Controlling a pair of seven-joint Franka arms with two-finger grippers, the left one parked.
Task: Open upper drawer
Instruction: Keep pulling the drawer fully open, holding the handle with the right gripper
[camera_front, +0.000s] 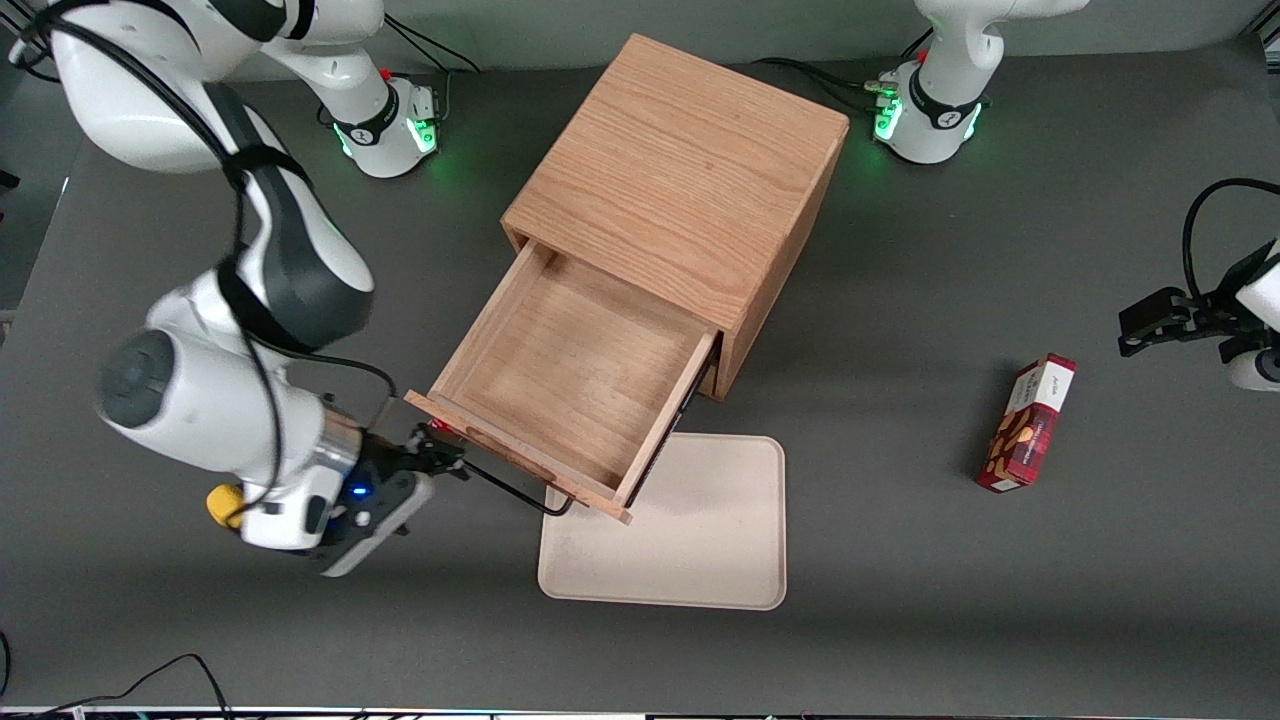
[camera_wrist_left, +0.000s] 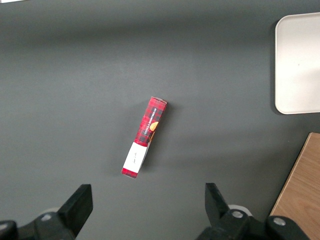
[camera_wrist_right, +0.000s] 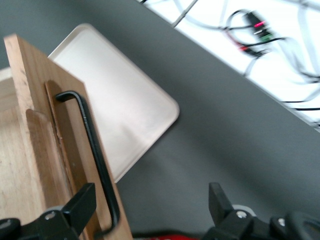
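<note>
The upper drawer (camera_front: 570, 370) of the wooden cabinet (camera_front: 680, 180) stands pulled far out and its inside is empty. Its thin black wire handle (camera_front: 520, 492) runs along the drawer front, and it also shows in the right wrist view (camera_wrist_right: 95, 150). My right gripper (camera_front: 440, 462) is in front of the drawer, at the end of the handle toward the working arm's end of the table. It is open in the right wrist view (camera_wrist_right: 150, 205). The handle's end lies between the fingers (camera_wrist_right: 82, 205), close to one of them, and is not gripped. The lower drawer is hidden under the upper one.
A cream tray (camera_front: 700, 540) lies on the table in front of the cabinet, partly under the open drawer, and shows in the wrist views (camera_wrist_right: 125, 110) (camera_wrist_left: 300, 60). A red snack box (camera_front: 1030, 425) lies toward the parked arm's end of the table and shows in the left wrist view (camera_wrist_left: 145, 137).
</note>
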